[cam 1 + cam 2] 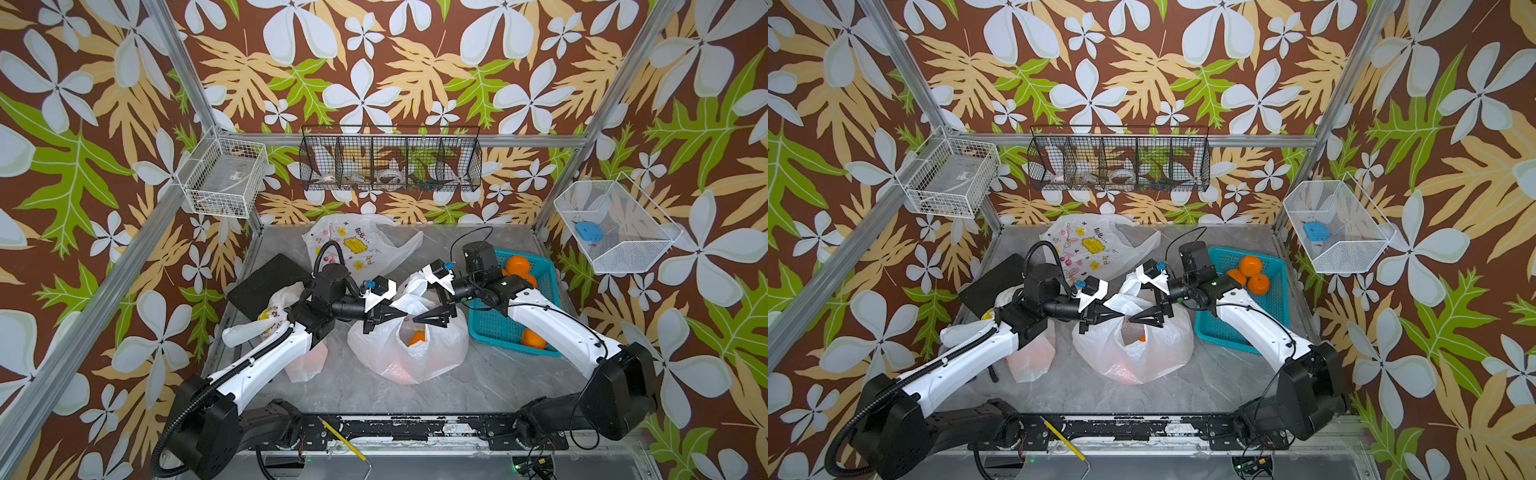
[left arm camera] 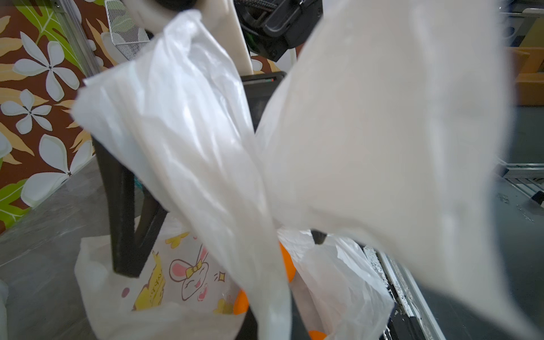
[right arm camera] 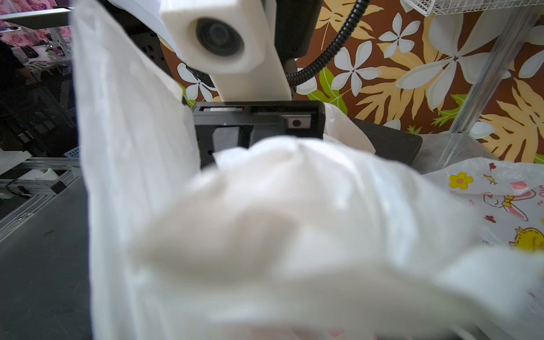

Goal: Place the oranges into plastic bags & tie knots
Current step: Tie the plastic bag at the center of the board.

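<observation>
1. Seemingly finished with the near-left bag (image 1: 305, 361): lies on the bench (image 1: 498, 374) beneath the left arm (image 1: 266, 361), glows orange inside, shows what looks like a knot (image 1: 271, 314) on top.
2. Halfway through the middle bag (image 1: 415, 361): sits at bench centre, holds oranges (image 1: 417, 337), gapes unknotted with handle strips (image 1: 411, 305) raised.
3. Clenches the left claw (image 1: 402, 318), apparently on one of the handle strips; spreads the right claw (image 1: 430, 311) wide, gripping nothing.
4. Leaves to do: knotting this bag, then filling and tying the flat bag (image 1: 365, 245) at the back with the loose oranges (image 1: 516, 264) waiting in the teal basket (image 1: 494, 326).
</observation>
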Tool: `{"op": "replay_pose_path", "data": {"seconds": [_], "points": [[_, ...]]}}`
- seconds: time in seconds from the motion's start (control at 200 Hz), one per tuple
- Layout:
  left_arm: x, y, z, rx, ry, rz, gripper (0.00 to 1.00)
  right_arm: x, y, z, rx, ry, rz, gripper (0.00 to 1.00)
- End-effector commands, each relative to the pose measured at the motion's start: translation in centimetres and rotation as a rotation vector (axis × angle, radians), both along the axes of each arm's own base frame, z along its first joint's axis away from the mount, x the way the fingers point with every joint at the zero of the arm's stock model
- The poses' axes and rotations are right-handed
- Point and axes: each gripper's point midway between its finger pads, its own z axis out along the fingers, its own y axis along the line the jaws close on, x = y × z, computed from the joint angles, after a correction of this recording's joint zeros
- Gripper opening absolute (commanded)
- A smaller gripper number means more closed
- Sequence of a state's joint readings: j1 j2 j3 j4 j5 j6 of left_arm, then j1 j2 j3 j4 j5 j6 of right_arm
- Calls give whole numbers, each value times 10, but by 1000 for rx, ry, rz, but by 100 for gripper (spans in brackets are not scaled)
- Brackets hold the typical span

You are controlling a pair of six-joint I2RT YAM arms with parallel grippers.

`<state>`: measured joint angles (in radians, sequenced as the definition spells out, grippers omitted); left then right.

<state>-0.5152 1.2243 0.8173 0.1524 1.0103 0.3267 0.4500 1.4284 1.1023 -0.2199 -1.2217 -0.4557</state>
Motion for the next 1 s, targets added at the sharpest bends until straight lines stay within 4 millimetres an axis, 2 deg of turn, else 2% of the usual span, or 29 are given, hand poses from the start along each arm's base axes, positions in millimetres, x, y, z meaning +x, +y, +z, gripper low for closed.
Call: {"op": "replay_pose_path", "data": {"seconds": [0.0,0.1,0.255,0.425,0.515,0.621,0.681,0.831,0.996], "points": [[-2,-1,3,-8,-20,-20,0,2,2,6,19,-22,-12,100],[-1,-2,2,-5,-18,-19,0,-3,1,7,22,-22,3,93],[2,-3,2,-2,2,-10,0,-11,-1,8,15,-7,38,64],[7,-5,2,2,32,3,0,-13,-2,4,5,9,39,48],[9,-6,1,4,51,6,0,-12,-2,3,1,16,35,35],[9,-6,2,2,66,9,15,-8,-2,1,-13,14,15,10],[9,-6,3,0,71,9,21,-7,-2,1,-19,6,3,0],[7,-6,8,-7,72,7,32,-2,-1,-2,-30,1,-25,0],[18,-8,18,-35,84,69,41,2,0,-5,-45,-2,-43,0]]}}
